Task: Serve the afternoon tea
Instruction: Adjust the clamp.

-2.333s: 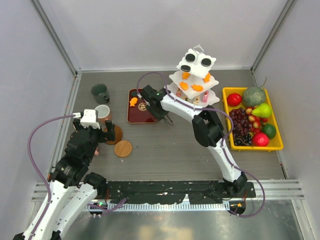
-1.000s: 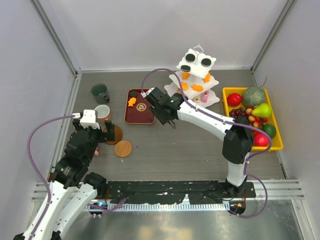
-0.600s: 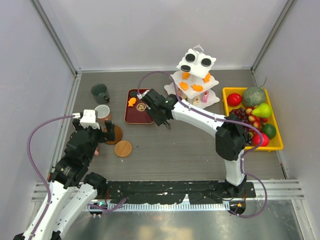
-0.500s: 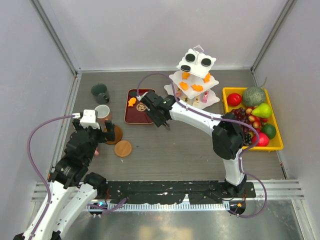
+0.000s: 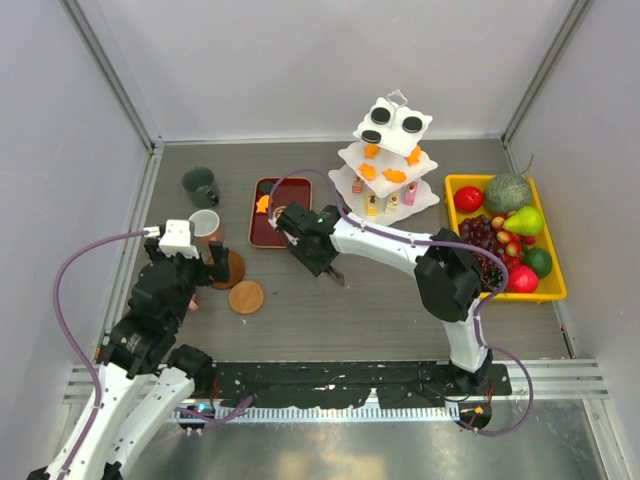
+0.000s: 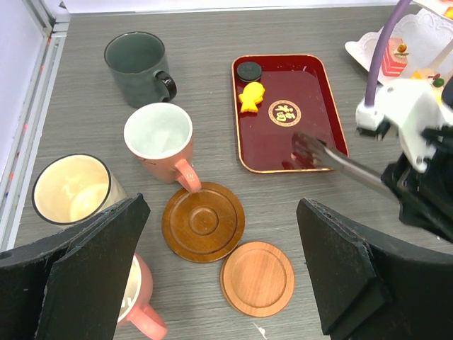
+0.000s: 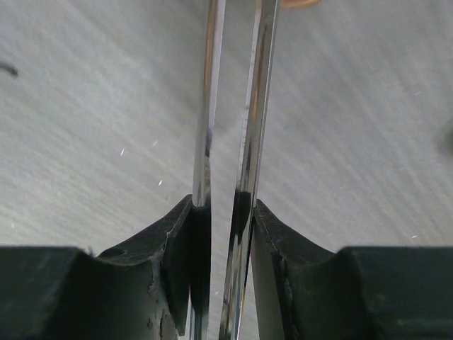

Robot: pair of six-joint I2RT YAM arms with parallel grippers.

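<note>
Tongs (image 6: 333,159) sit pinched between the right gripper (image 7: 223,212) fingers, tips over the red tray (image 6: 269,150). Left gripper (image 6: 221,241) gapes wide above coasters (image 6: 203,222), lower centre; stand (image 5: 385,165) upper centre-right.

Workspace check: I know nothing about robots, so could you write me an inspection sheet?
Surface: grey table, no spills seen.
Job's things: white three-tier stand carrying sweets; dark green mug, pink mug, second pink mug, cream mug, dark coaster, lighter coaster at left.
Clutter: red tray holding an orange sweet and a black sweet; yellow fruit tray.
Tools: left tool open, empty; right tool shut on metal tongs.
Cables: purple cable loops off each arm.
Surroundings: grey walls.
</note>
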